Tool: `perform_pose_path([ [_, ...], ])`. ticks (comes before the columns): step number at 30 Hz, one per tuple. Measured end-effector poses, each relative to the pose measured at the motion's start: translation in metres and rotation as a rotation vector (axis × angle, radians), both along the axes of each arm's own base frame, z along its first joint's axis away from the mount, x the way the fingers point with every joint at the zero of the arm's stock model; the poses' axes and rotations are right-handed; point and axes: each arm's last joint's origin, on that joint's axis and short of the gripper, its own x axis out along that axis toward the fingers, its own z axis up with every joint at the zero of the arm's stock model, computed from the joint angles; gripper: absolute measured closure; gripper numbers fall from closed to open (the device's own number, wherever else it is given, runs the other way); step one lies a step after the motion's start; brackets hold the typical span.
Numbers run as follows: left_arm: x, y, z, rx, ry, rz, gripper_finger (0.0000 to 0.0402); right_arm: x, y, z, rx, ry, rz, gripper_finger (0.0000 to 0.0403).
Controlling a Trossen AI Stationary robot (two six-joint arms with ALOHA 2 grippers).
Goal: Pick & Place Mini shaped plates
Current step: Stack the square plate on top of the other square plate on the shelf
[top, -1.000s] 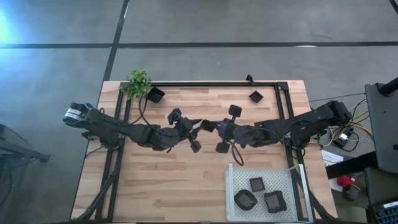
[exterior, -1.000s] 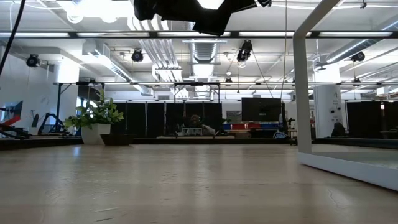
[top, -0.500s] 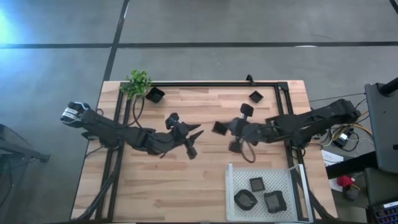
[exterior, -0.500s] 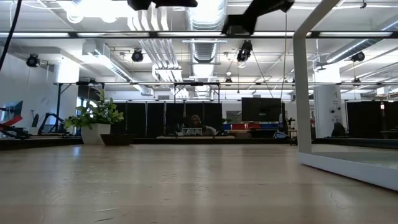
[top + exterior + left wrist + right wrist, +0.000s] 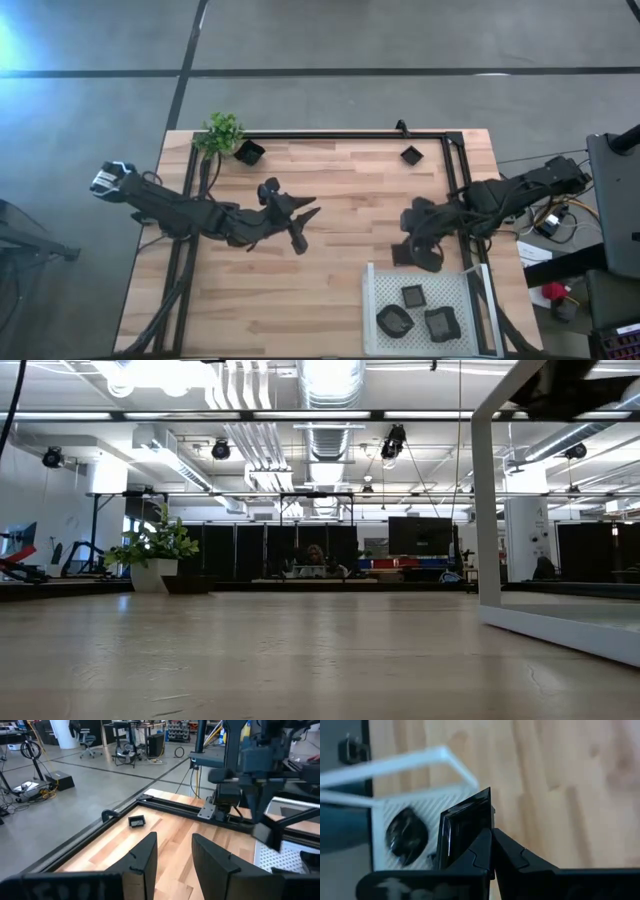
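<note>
Held plate: one small black square dish (image 5: 466,827) is clamped by its rim between the closed fingers of the right gripper (image 5: 492,851), standing on edge (its hollow face catches the light in the right wrist view)
Right gripper position: in the high view the right gripper (image 5: 412,250) hangs over the wood just beside the far edge of the white perforated tray (image 5: 381,289), with the dish a dark shape at its tip
Plates in tray: three black dishes lie in the tray, a square one (image 5: 412,296), a rounded one (image 5: 394,320) and a larger one (image 5: 441,323); the right wrist view shows the rounded dish (image 5: 406,836) on the perforated floor behind the held plate
Plates on table: one black dish (image 5: 250,152) sits at the far edge beside the small green plant (image 5: 221,131); another (image 5: 411,155) lies near the far right corner inside the black frame rail (image 5: 330,135)
Left gripper: (image 5: 299,226) over the middle of the wooden table (image 5: 260,290), fingers spread apart with nothing between them; the left wrist view shows bare wood through the gap and a far dish (image 5: 136,821) well ahead
Low view: the right gripper is a dark shape at the top right, above the tabletop, the plant (image 5: 152,549) and the tray's white rim (image 5: 560,628)
</note>
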Motion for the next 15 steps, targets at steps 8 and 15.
perform_pose_path([
  [8,-0.003,0.001,-0.002,0.012,0.039,0.000,0.0284,-0.011,0.020,-0.046,0.124,0.176,-0.003,0.0395],
  [15,-0.003,0.001,-0.002,0.012,0.040,0.000,0.0284,-0.016,0.039,-0.082,0.209,0.185,-0.046,0.0395],
])
